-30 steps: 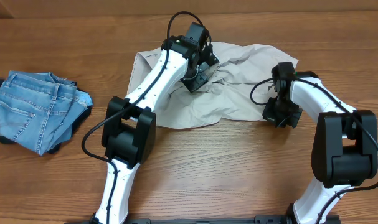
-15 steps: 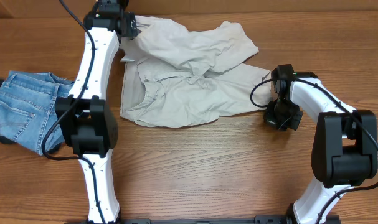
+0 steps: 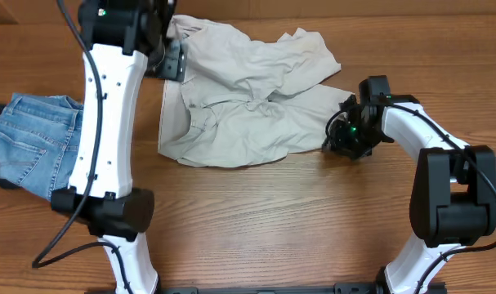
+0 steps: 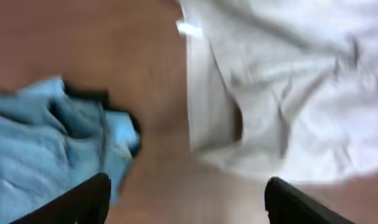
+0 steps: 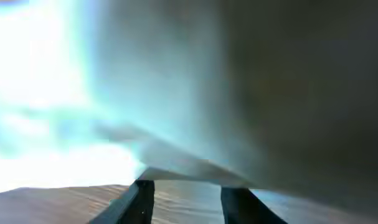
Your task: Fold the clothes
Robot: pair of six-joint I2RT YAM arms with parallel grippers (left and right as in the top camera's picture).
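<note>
The beige shorts (image 3: 248,102) lie rumpled at the back middle of the table, with one part folded over the top. They also show at the right of the left wrist view (image 4: 288,93). The light-blue jeans (image 3: 31,151) sit bunched at the left edge (image 4: 45,143). My left gripper (image 3: 174,59) hangs high over the shorts' upper left corner. It is open (image 4: 189,205) with nothing between its fingers. My right gripper (image 3: 341,137) sits low at the shorts' right edge. It is open (image 5: 189,202), bare wood shows between its fingers, and the cloth's edge (image 5: 195,165) lies just ahead.
The wooden table (image 3: 272,220) stretches bare in front of the shorts. A strip of bare wood (image 4: 157,155) separates the jeans from the shorts. The left arm's white links (image 3: 109,122) stand tall over the left side.
The left gripper carried part of the shorts up and left, let go and rose. The right gripper edged left to the shorts' edge and opened.
</note>
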